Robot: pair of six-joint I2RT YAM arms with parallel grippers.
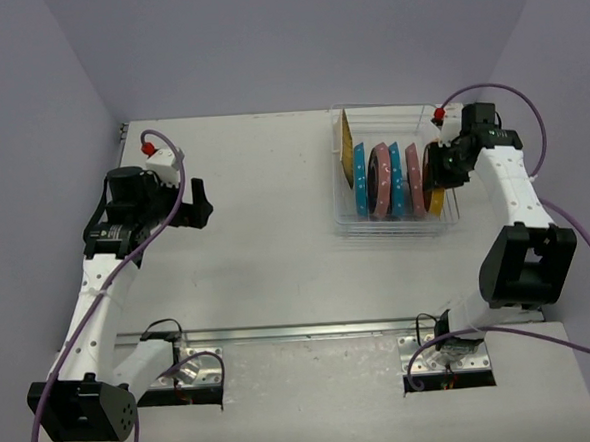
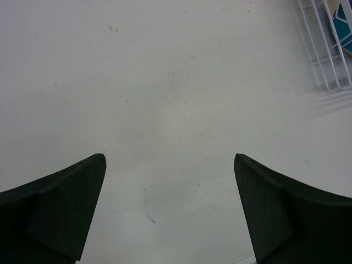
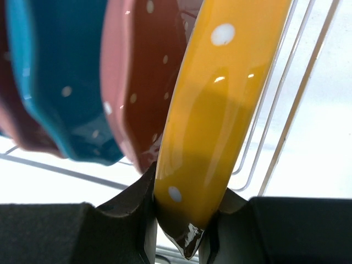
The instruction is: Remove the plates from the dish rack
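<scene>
The step in hand is the grasp on the first plate to come out: the right gripper (image 3: 187,198) is closed narrowly on the rim of the yellow-orange plate (image 3: 220,110), which stands on edge at the 3 o'clock end of the row inside the dish rack (image 1: 391,232). In the right wrist view the rim is pinched between both pads, with a pink plate (image 3: 137,82) just beside it toward 9 o'clock and a teal plate (image 3: 60,82) beyond that. The rack sits at about 1 o'clock on the tabletop (image 1: 276,242). It holds the other plates upright between its thin dividers, and a second yellow plate (image 1: 345,143) leans at its 9 o'clock end. Nothing looks to be unloaded yet, so the task is judged to be near its start. The next move calls for a straight lift along the plate's own plane, so that it clears the wire dividers (image 3: 275,121) and does not scrape the pink neighbour, and then a carry to bare tabletop. The glossy rim may slip if the hold is shallow. The right arm (image 1: 508,183) reaches from its base at 5 o'clock, elbow bent out toward 3 o'clock, wrist turned in toward the rack. The left gripper (image 2: 170,209) stands wide and holds nothing, hovering over bare tabletop at about 9 o'clock, well apart from the rack, its forearm angled up from the base at 7 o'clock.
</scene>
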